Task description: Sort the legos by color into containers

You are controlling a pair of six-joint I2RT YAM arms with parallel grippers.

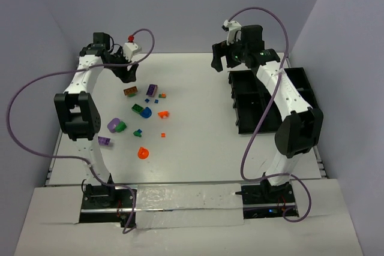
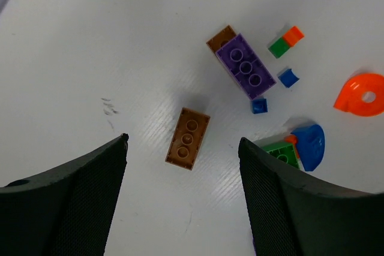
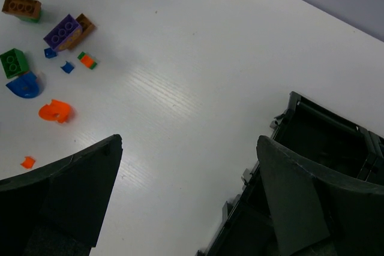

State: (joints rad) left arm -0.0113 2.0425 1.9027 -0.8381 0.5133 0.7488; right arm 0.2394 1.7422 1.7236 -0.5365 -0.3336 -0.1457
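Two robot arms are standing at the near edge of a white table [image 1: 204, 142]. At the far left, the left gripper [image 1: 129, 78] is hovering with its jaws apart, gripping nothing. A brown brick [image 2: 188, 138] is lying on a green piece below its fingers [image 2: 78, 196], touching neither. Just right of it, a purple brick [image 2: 245, 66] is resting against a second brown brick [image 2: 219, 38]. Other legos [image 1: 139, 110] in green, blue and orange are lying scattered on the left half of the table. At the far right, the right gripper [image 1: 223, 64] is hanging with its jaws wide apart and empty, beside the far left corner of the black tray [image 1: 243, 103], which is sitting along the right side
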